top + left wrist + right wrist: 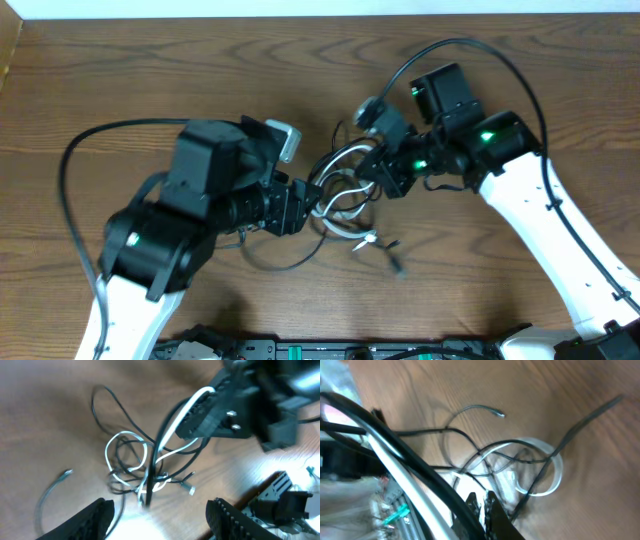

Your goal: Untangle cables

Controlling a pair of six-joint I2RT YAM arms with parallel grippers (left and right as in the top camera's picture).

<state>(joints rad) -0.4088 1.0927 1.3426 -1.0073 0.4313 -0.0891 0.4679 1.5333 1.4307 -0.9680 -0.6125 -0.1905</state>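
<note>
tangled cables lie on the wooden desk; left hand gapes wide above them, right hand pinches 2 strands above them.

Left arm reaching in from bottom left, wrist angling toward table centre. Left gripper hanging high, fingers spreading wide apart, nothing between them. Right arm stretching in from bottom right, white forearm sloping up, elbow bending, wrist turning back toward left arm. Right gripper pointing down and leftward, jaws pressing nearly together, pinching cables. Both grippers facing each other, close beside one another, not touching.
</note>
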